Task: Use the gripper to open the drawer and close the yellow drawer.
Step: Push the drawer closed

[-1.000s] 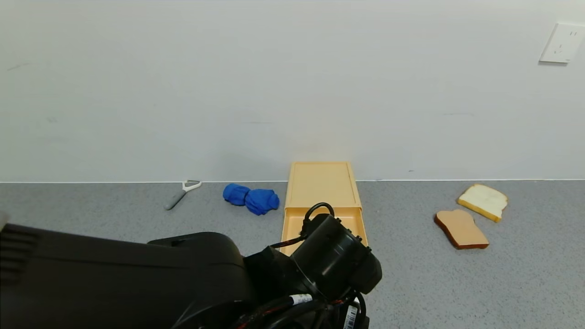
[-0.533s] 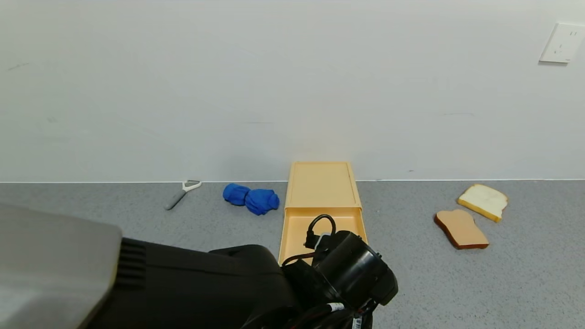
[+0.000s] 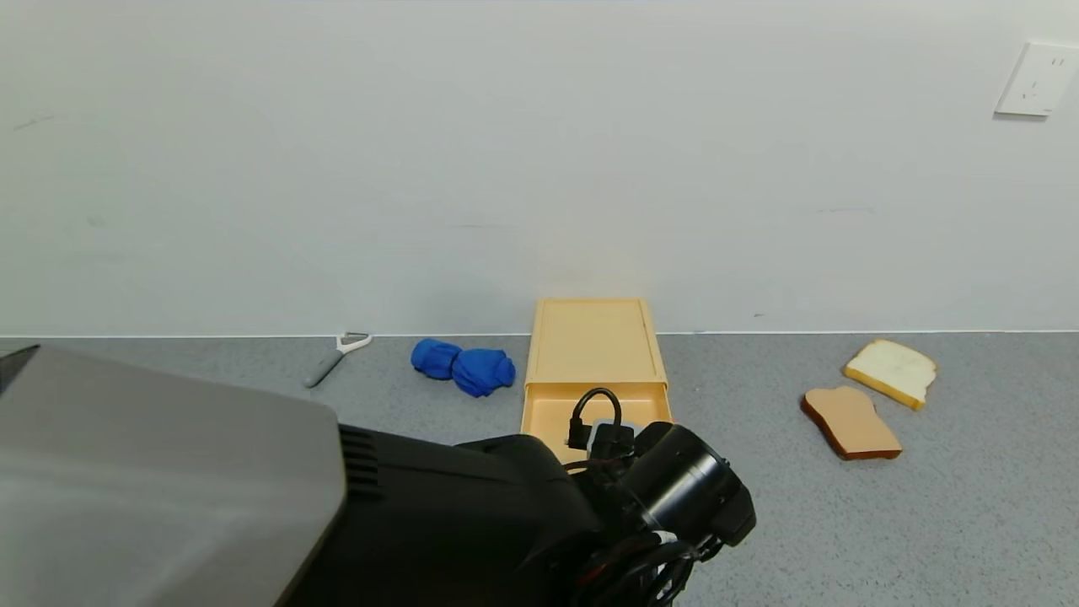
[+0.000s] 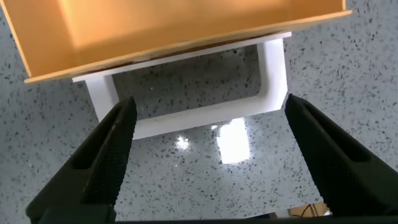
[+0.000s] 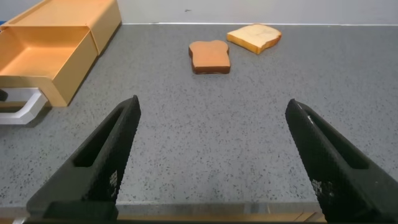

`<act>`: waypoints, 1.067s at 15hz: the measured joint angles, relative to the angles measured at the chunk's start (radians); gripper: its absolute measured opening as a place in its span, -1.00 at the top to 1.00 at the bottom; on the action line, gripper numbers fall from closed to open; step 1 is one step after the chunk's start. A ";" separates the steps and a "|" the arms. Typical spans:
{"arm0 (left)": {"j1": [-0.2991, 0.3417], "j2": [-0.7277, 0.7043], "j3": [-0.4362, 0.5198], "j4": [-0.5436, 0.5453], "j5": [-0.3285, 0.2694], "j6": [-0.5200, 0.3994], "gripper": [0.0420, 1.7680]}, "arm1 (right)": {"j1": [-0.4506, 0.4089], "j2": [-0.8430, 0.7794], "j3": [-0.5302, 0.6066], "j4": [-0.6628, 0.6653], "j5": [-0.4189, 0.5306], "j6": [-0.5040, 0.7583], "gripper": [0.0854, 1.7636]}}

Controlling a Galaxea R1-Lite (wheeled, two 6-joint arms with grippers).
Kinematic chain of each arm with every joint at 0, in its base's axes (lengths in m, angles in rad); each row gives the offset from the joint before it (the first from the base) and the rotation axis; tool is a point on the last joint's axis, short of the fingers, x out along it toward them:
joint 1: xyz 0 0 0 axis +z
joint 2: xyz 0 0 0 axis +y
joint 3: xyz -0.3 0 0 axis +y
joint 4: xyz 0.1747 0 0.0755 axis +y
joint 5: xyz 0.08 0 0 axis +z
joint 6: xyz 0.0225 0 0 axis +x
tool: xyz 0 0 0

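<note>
The pale-yellow drawer (image 3: 548, 413) stands partly pulled out of its yellow case (image 3: 593, 341) by the wall. My left arm's black wrist (image 3: 683, 493) covers the drawer's front in the head view. In the left wrist view my left gripper (image 4: 210, 106) is open and empty, low over the counter. The white loop handle (image 4: 186, 121) lies just beyond its fingertips (image 4: 121, 124), under the drawer's front (image 4: 174, 25). My right gripper (image 5: 212, 102) is open and empty above the counter, right of the drawer (image 5: 37, 59) and its handle (image 5: 22, 106).
Two bread slices, one brown (image 3: 850, 421) and one white (image 3: 892, 371), lie right of the drawer. A blue cloth (image 3: 464, 367) and a grey-white peeler (image 3: 335, 356) lie left of it by the wall. A wall socket (image 3: 1037, 80) is at the upper right.
My left arm has swung further into the head view and its wrist has moved right, now covering more of the open drawer. The case, bread and cloth have not moved.
</note>
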 joint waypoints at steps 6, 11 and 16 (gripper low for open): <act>0.023 0.039 -0.059 0.065 0.000 -0.060 -0.94 | 0.000 0.000 0.000 0.000 0.000 0.000 -0.94; 0.044 0.071 -0.105 0.093 0.015 -0.085 -0.94 | 0.000 0.000 0.000 0.000 0.000 0.000 -0.94; 0.069 0.109 -0.147 0.094 0.048 -0.087 -0.94 | 0.000 0.000 0.000 0.000 0.000 0.000 -0.94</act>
